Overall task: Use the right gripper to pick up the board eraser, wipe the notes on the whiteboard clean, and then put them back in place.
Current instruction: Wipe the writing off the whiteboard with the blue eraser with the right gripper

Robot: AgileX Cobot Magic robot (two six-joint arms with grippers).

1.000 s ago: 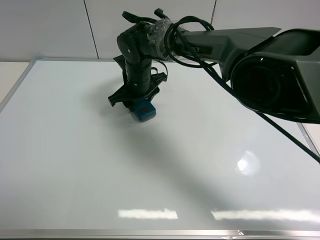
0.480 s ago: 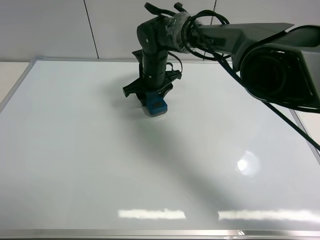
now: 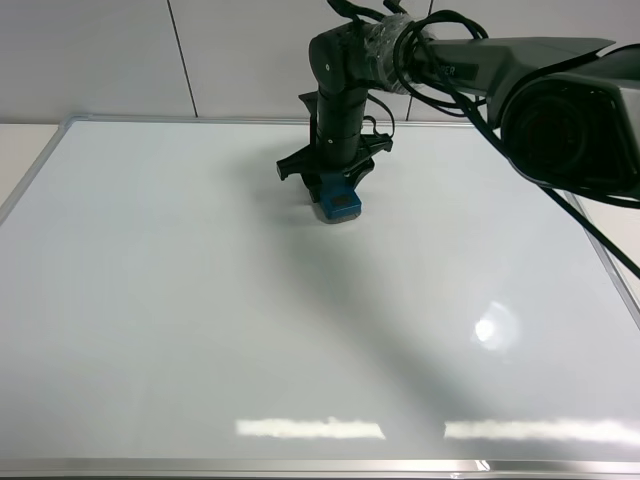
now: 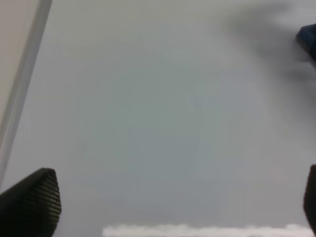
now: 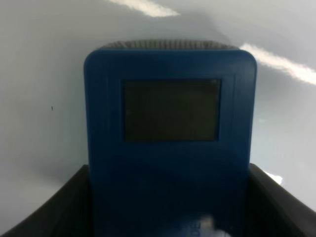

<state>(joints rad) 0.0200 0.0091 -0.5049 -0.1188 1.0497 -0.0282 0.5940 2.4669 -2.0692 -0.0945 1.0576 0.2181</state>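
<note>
Now the right gripper [image 3: 336, 188] clamps the eraser [image 3: 340, 206] against the whiteboard [image 3: 150, 300] near its far edge. No notes show; putting it back seems left.

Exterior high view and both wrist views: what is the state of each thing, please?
right gripper: shut on the board eraser.
board eraser: held, its lower face apparently against the whiteboard.
whiteboard: lying flat, surface looks clean, no writing visible.
left gripper: open, empty, above the whiteboard.
</note>
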